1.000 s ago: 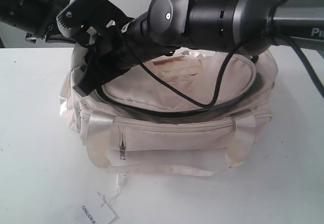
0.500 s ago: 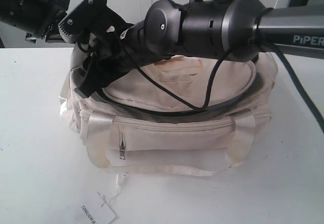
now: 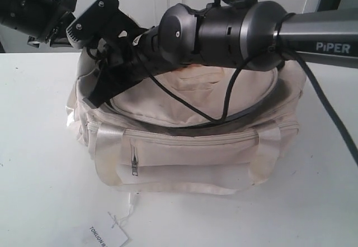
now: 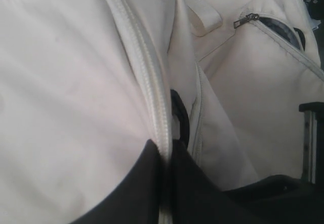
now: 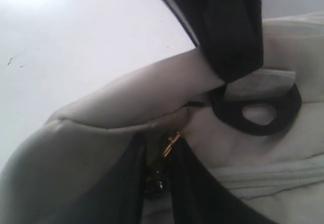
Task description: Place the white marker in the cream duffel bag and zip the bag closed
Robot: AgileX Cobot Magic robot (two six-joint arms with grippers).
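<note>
**Change observed.** My right arm [image 3: 235,29], which reaches across the large soft cream fabric duffel bag [image 3: 184,152] to its left end, now sits a little further left than a second ago. The bag, the white table [image 3: 39,163] and the flat white paper tag [image 3: 106,236] near the front edge have not moved. The dark curved zip opening [image 3: 162,125] round the top flap is no narrower than before.

**Tool state.**
- Right gripper [image 5: 159,155]: the jaws stand close together with the small gold ring zip pull [image 5: 173,142] between them, just beside the black strap ring [image 5: 283,117]. I read this as a grip on the pull.
- Left gripper [image 4: 163,153]: the jaws are nearly together, pinching the bag's fabric along a white zip seam at the far left end and so holding the bag.

**Task thing.** The white marker is not visible in any view. I cannot tell whether it lies inside the bag.

**Meaning for the task.** The small shift has brought my right jaws onto the pull, but no length of zip is closed yet. I judge the step in hand to be the start of zipping. The next move calls for drawing the pull along the curved track while my left gripper holds the fabric taut. A slip off the small pull is the main risk.
</note>
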